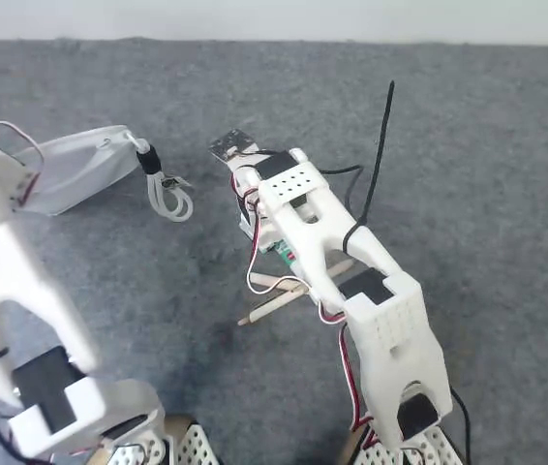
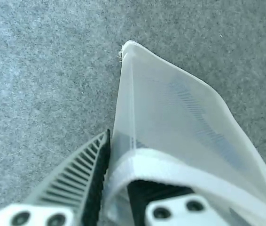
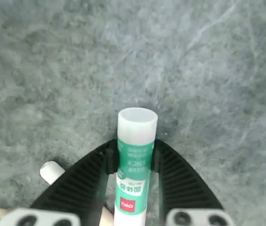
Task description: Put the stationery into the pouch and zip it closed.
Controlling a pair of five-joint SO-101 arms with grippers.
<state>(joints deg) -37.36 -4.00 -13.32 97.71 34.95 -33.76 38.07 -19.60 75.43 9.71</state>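
A translucent white pouch lies at the table's far left, held up at one end. My left gripper is shut on its rim, one finger outside the pouch and the other inside. The white zipper-pull loop rests on the grey carpet beside it. Near the middle of the table, my right gripper is shut on a green and white glue stick close above the carpet. Two wooden pencils lie crossed under the right arm, and one pale pencil end shows by the gripper.
Grey carpet covers the whole table. A thin black cable rises from the right arm. Both arm bases stand at the front edge. Open carpet lies to the right and between the pouch and the right arm.
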